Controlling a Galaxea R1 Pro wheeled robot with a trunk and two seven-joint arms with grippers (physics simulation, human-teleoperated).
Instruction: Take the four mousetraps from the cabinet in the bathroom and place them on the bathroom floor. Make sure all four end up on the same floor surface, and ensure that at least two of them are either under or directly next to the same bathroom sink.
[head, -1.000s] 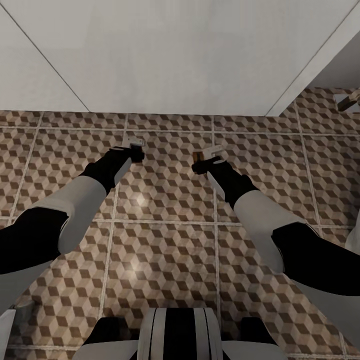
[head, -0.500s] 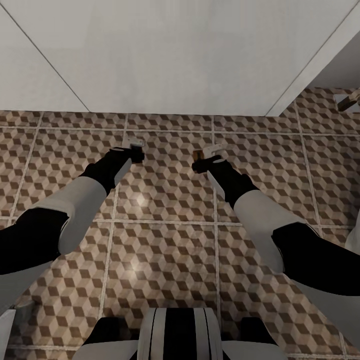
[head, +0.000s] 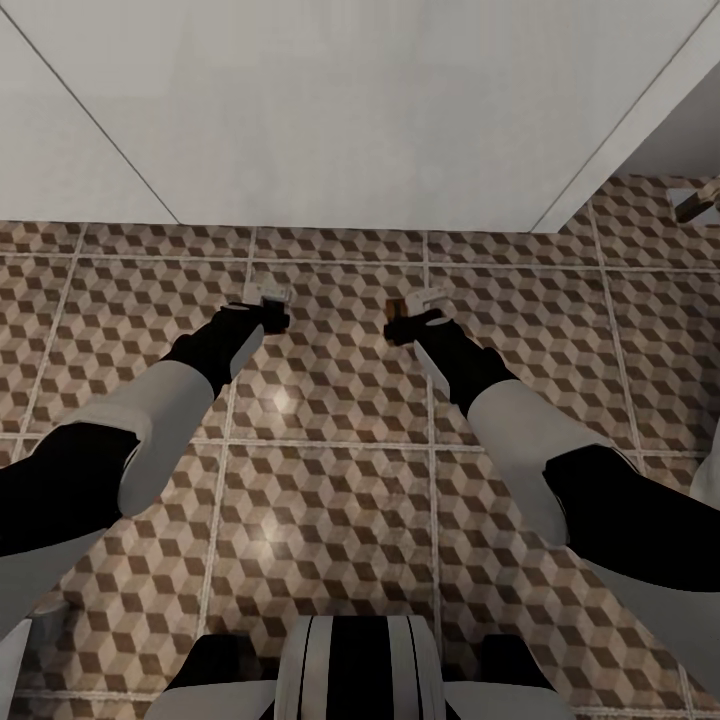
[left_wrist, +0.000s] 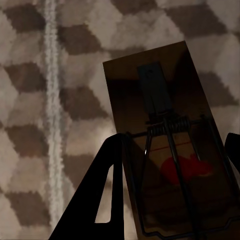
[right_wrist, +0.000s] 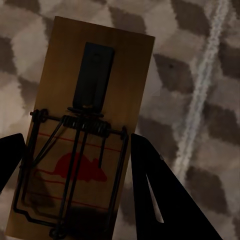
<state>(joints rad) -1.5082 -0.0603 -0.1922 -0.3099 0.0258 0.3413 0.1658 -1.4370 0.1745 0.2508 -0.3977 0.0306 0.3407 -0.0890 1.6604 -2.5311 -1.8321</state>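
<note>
Both my arms reach down close over the bathroom floor (head: 330, 480) with its brown and beige cube tiles. My left gripper (head: 268, 298) is shut on a mousetrap (left_wrist: 125, 100), a brown wooden board with dark wire parts and a red mark, held between its black fingers (left_wrist: 107, 190). My right gripper (head: 415, 305) is shut on a second mousetrap (right_wrist: 132, 75) of the same kind; its brown end (head: 395, 306) shows in the head view. Both traps hang flat just over the tiles. Beyond the grippers stands a white box (head: 350, 110) that looks like the sink's vanity.
A small brown and grey thing (head: 697, 200) lies on the tiles at the far right, past the white box's corner; too small to name. A white edge (head: 714, 450) stands at the right border. My base (head: 355, 665) is at the bottom.
My left arm has shifted slightly, its gripper a touch lower in the head view. The right arm and its mousetrap have not moved.
</note>
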